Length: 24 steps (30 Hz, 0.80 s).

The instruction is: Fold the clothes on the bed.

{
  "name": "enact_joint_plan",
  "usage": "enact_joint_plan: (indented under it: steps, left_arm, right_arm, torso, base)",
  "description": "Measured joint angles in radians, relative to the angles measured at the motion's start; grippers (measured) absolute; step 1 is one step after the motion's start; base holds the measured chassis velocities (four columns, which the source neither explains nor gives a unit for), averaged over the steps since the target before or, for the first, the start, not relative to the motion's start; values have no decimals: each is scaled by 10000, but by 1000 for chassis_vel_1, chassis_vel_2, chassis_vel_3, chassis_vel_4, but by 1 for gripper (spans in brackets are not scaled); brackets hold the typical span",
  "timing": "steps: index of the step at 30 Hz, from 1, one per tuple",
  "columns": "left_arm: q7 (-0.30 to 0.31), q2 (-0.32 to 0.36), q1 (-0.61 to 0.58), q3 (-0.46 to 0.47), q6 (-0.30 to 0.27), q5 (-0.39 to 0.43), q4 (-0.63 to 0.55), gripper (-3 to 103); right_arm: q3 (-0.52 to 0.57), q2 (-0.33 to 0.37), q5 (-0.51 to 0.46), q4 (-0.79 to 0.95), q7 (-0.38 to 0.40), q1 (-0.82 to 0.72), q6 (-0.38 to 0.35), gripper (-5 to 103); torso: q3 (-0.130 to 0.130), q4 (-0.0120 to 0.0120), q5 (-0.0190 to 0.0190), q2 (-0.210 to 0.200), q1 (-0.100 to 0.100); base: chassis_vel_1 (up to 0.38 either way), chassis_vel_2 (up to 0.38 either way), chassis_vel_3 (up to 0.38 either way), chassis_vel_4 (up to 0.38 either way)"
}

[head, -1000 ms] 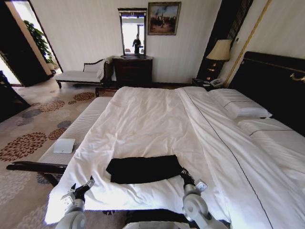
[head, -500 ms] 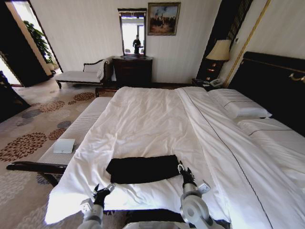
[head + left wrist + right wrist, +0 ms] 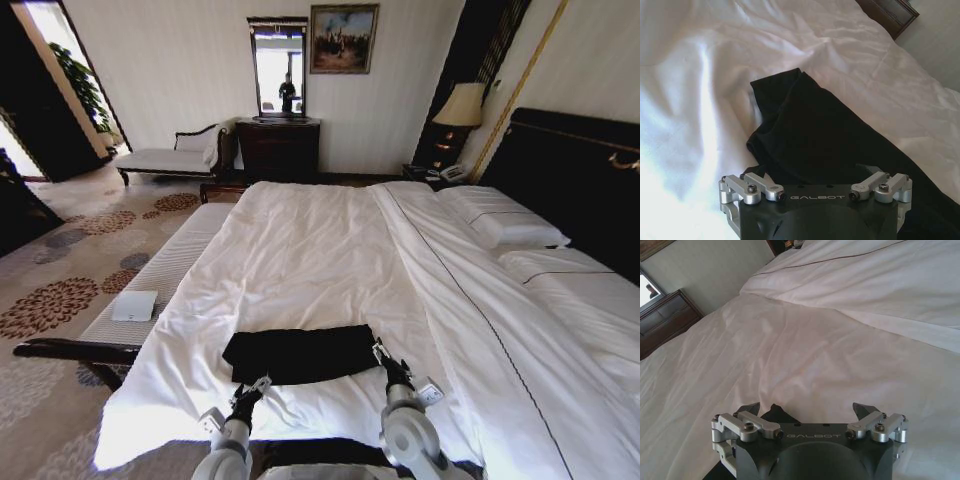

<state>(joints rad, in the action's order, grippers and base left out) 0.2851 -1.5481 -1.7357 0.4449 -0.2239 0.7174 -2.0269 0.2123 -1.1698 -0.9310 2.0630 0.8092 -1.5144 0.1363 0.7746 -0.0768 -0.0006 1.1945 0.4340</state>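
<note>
Lying lower centre on bed (image 3: 300,240), clothes (image 3: 300,354) looked already folded into band. Left gripper (image 3: 250,392) at near-left corner, not gripping. Right gripper (image 3: 807,412) spread, empty, at right end. Further folds probably left.

The black T-shirt (image 3: 300,354) lies folded into a strip, so any chest lettering is hidden. In the left wrist view the shirt's lower end runs out of the picture at 4 o'clock, and the left tool's (image 3: 816,176) fingertips show only dimly against the dark cloth; they do not grip it. In the right wrist view just a small black corner of the shirt peeks out between the right tool's (image 3: 809,409) fingertips (image 3: 751,408), with another bit at lower left beside the tool body. In the head view both arms are cut off at 6 o'clock, and the bed (image 3: 320,240) runs off at 3 o'clock.
</note>
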Motion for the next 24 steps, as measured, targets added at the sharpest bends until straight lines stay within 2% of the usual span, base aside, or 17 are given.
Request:
enact_joint_plan:
  steps: [5, 9, 11, 13, 17, 20, 21, 23, 24]
  left_arm:
    - [7, -58, 215, 238, -28, 309, 121, 102]
    - [16, -23, 324, 503, -121, 622, 25, 86]
    - [17, -2, 317, 559, -136, 682, -17, 86]
    - [18, 34, 309, 654, -145, 744, -40, 77]
    - [26, 62, 385, 745, -147, 754, 57, 72]
    - [44, 26, 468, 717, -142, 654, 183, 57]
    - [44, 26, 468, 717, -142, 654, 183, 57]
    - [76, 8, 463, 697, -138, 617, 183, 45]
    - [88, 9, 424, 697, -136, 601, 149, 45]
  right_arm:
    - [-107, 18, -23, -146, 38, 149, -51, 100]
    - [-222, 19, -26, -218, 70, 227, -121, 100]
    - [-241, 19, -26, -239, 77, 250, -129, 100]
    - [-263, 19, -26, -265, 91, 271, -141, 100]
    - [-295, 12, -27, -294, 107, 278, -157, 100]
    - [-309, 10, -27, -295, 128, 281, -171, 100]
    - [-309, 10, -27, -295, 128, 281, -171, 100]
    - [-308, 12, -27, -282, 141, 279, -173, 100]
    - [-298, 14, -27, -270, 144, 273, -174, 100]
  torso:
    - [0, 0, -1, 0, 0]
    - [0, 0, -1, 0, 1]
    - [0, 0, 0, 0, 0]
    - [0, 0, -1, 0, 0]
    - [0, 0, -2, 0, 0]
    - [0, 0, -2, 0, 0]
    - [0, 0, -2, 0, 0]
    - [0, -1, -2, 0, 0]
    - [0, 0, -2, 0, 0]
  base:
    - [0, 0, 0, 0]
    - [0, 0, 0, 0]
    - [0, 0, 0, 0]
    - [0, 0, 0, 0]
    - [0, 0, 0, 0]
    - [0, 0, 0, 0]
    - [0, 0, 0, 0]
    - [0, 0, 0, 0]
    - [0, 0, 0, 0]
